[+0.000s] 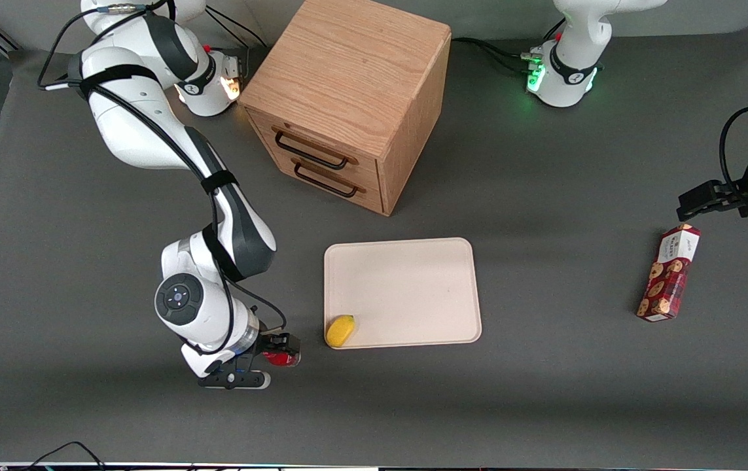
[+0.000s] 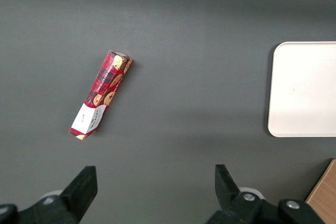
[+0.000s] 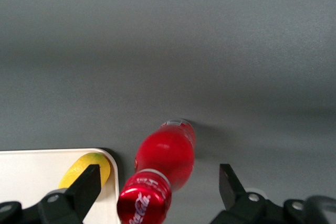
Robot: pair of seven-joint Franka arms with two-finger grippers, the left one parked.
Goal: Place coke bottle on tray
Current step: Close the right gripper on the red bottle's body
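Note:
The coke bottle [image 3: 165, 156], red with a red cap, stands on the grey table between my right gripper's fingers. In the front view only a bit of the bottle [image 1: 282, 359] shows under the gripper. The right gripper [image 3: 157, 187] is open, with its jaws on either side of the bottle and apart from it. In the front view the gripper [image 1: 274, 357] is well above the table beside the tray's near corner. The beige tray [image 1: 413, 288] lies flat in the middle of the table, and its corner also shows in the right wrist view [image 3: 31, 177].
A yellow rounded item [image 1: 340, 330] sits on the tray's near corner, close to the bottle; it also shows in the right wrist view [image 3: 79, 167]. A wooden two-drawer cabinet [image 1: 347, 104] stands farther from the camera than the tray. A red cookie box [image 1: 669, 273] lies toward the parked arm's end.

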